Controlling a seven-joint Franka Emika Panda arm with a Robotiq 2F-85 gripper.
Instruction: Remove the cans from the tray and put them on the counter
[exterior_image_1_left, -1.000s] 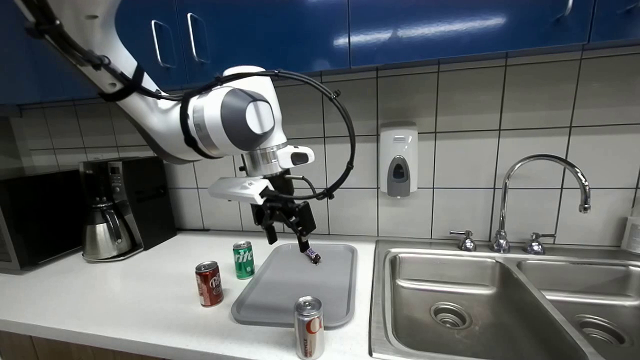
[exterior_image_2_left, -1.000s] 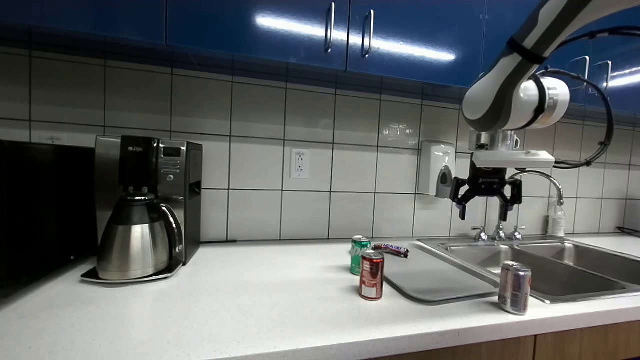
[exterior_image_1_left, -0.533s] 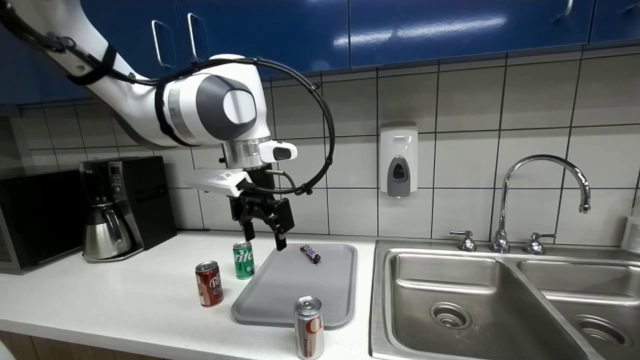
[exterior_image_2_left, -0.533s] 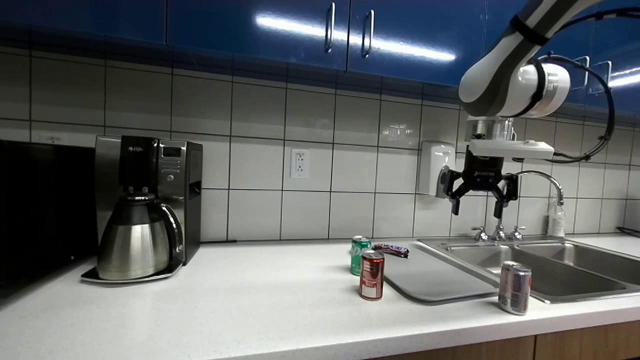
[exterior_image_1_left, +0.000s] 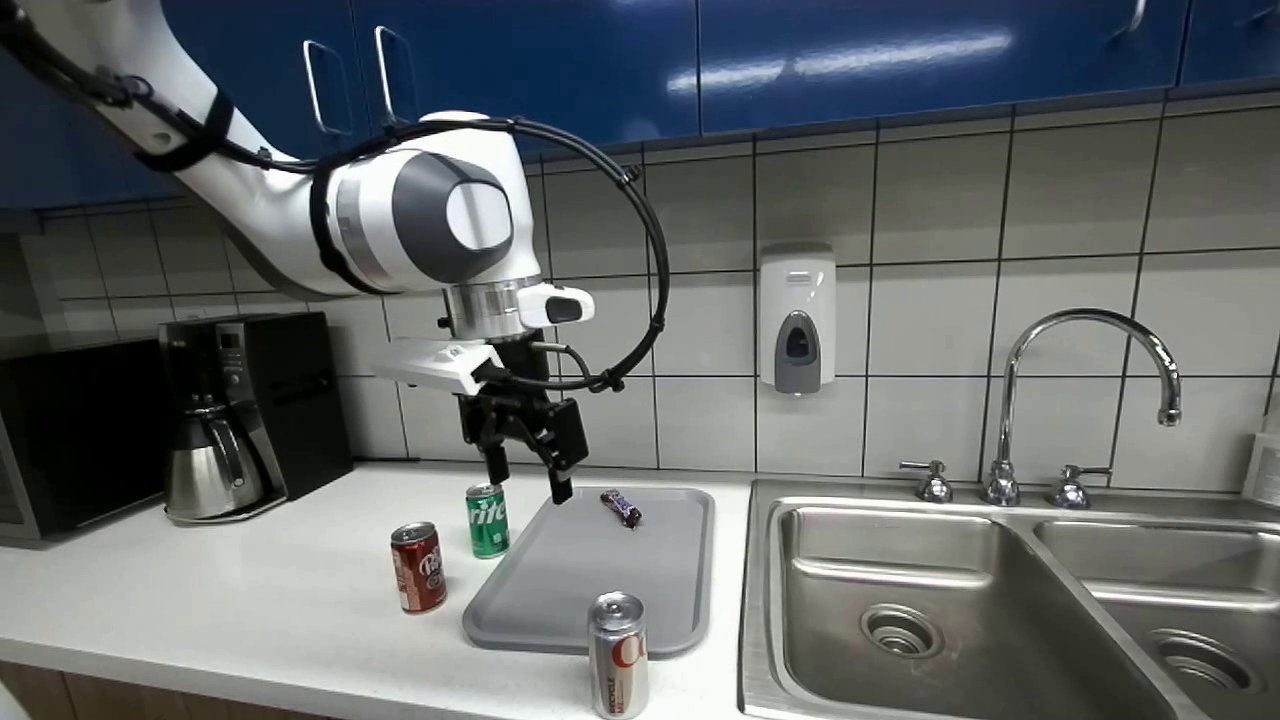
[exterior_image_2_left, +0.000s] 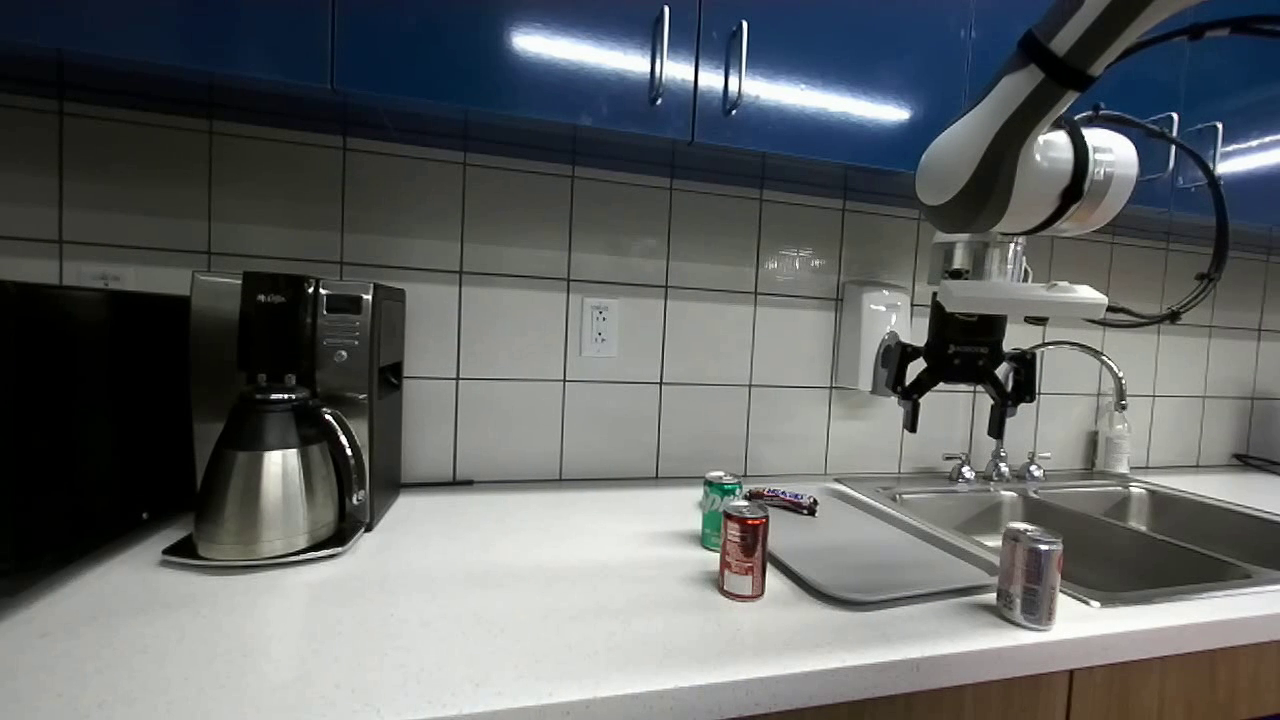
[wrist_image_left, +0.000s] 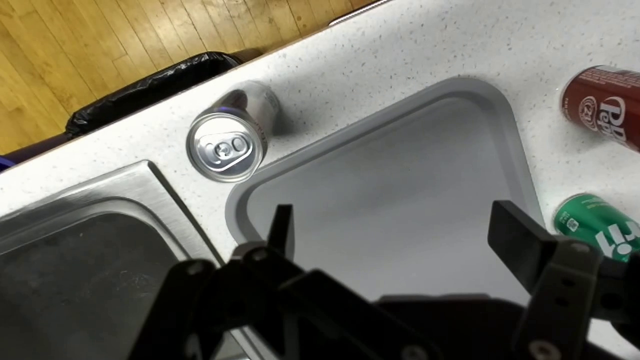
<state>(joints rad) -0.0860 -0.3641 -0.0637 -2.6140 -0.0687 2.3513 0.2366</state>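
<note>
Blue overhead cabinets (exterior_image_1_left: 560, 60) with metal pulls (exterior_image_2_left: 737, 66) reflect streaks of light above a tiled wall (exterior_image_1_left: 930, 320) fitted with a soap dispenser (exterior_image_1_left: 797, 295) and an electrical outlet (exterior_image_2_left: 600, 327). A coffee maker (exterior_image_2_left: 345, 370), its steel carafe (exterior_image_2_left: 268, 500) upright at the base, stands beside a dark, boxy appliance (exterior_image_1_left: 90, 430). A wrapped bar (exterior_image_1_left: 621, 509) lies flat in both exterior views. A chrome faucet (exterior_image_1_left: 1009, 400), flanked by two tap levers (exterior_image_1_left: 935, 486), rises behind a double-basin sink (exterior_image_1_left: 960, 560); beyond stands a bottle (exterior_image_2_left: 1113, 442). Wood flooring (wrist_image_left: 125, 35) and black plastic (wrist_image_left: 155, 90) show in the wrist view.
</note>
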